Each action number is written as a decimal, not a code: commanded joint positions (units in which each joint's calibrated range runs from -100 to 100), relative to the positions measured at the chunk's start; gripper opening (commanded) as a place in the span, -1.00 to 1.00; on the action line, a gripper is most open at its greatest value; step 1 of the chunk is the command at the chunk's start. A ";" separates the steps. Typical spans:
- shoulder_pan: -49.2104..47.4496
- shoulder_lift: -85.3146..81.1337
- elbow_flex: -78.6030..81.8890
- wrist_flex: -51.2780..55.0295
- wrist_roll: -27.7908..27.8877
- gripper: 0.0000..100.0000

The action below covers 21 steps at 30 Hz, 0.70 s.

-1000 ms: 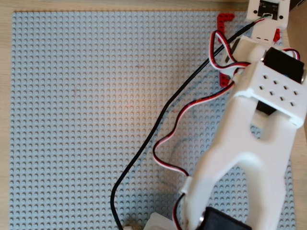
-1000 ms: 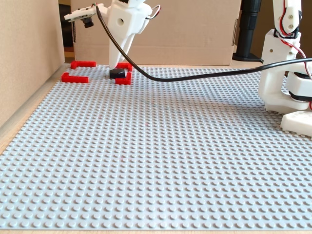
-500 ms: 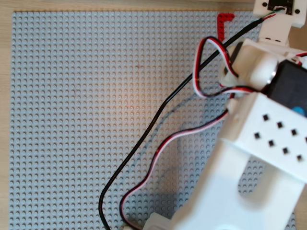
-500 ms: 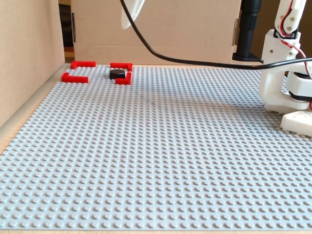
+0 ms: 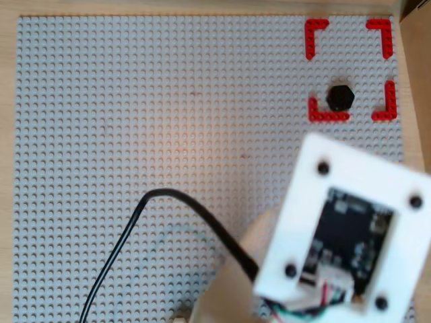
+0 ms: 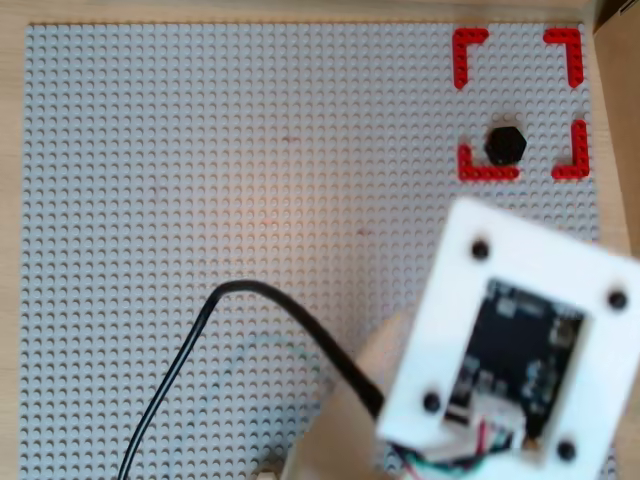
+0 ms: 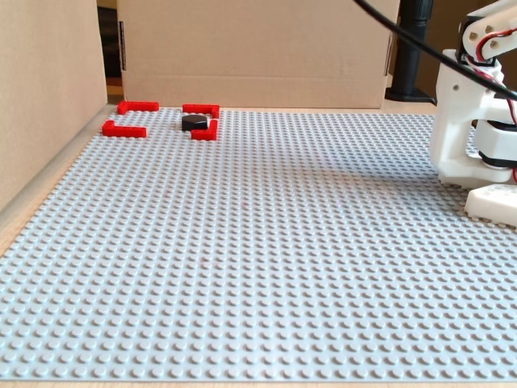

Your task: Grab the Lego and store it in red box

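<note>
You had the Lego (image 5: 340, 96) sitting inside the red box (image 5: 315, 29), close to one corner piece, the lower left one in both overhead views, and off centre from the middle of the outline. It was a small glossy black hexagon, lying flat and low on the studs, as the fixed view (image 7: 194, 122) showed, with nothing touching it. The red box (image 7: 138, 107) was four flat red L pieces with gaps between them, set in a corner of the grey baseplate (image 7: 266, 267) near the cardboard walls (image 7: 258, 48). The rest of the baseplate lay open, apart from the black cable (image 5: 121, 249) trailing over it. The arm's white camera mount (image 5: 350, 235) filled one corner overhead; you could not see the pincer, so I cannot tell its state.
</note>
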 commanded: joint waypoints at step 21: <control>-0.12 -34.57 9.15 0.33 -0.33 -0.97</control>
